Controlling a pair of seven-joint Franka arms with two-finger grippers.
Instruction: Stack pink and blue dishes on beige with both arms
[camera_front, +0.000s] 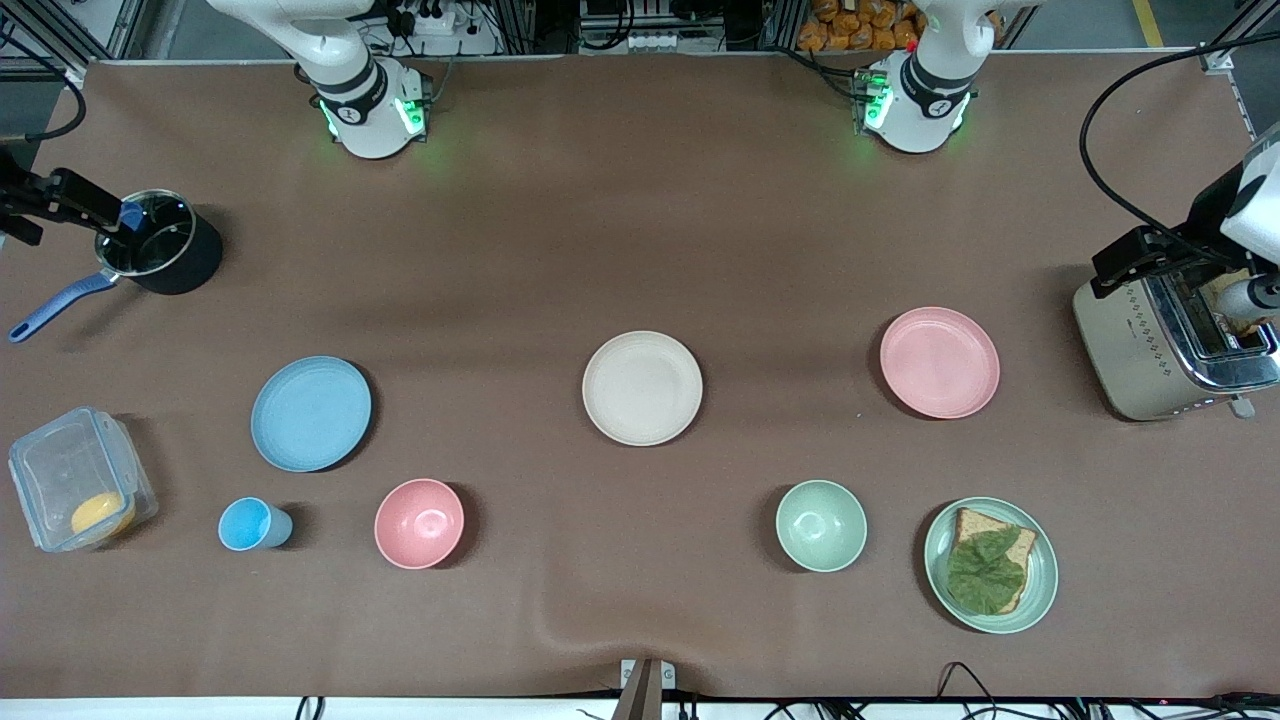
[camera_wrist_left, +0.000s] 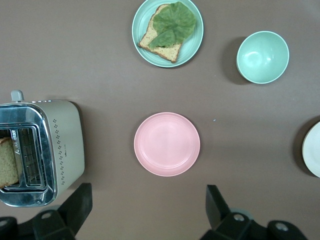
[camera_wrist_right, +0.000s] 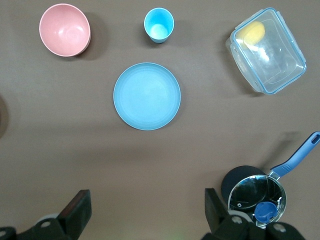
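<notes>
Beige plate (camera_front: 642, 387) is your landmark, mid-table. Blue plate (camera_front: 311, 412) sits toward the right arm's end, pink plate (camera_front: 939, 362) toward the left arm's end, both well apart from it. Probably light, stiff, slick; pinch the low rim. Left gripper (camera_wrist_left: 149, 206) spread above pink, right gripper (camera_wrist_right: 148, 210) spread above blue.

Beige plate (camera_front: 642, 387) between blue (camera_front: 311, 412) (and pink (camera_front: 939, 361)) plates
</notes>
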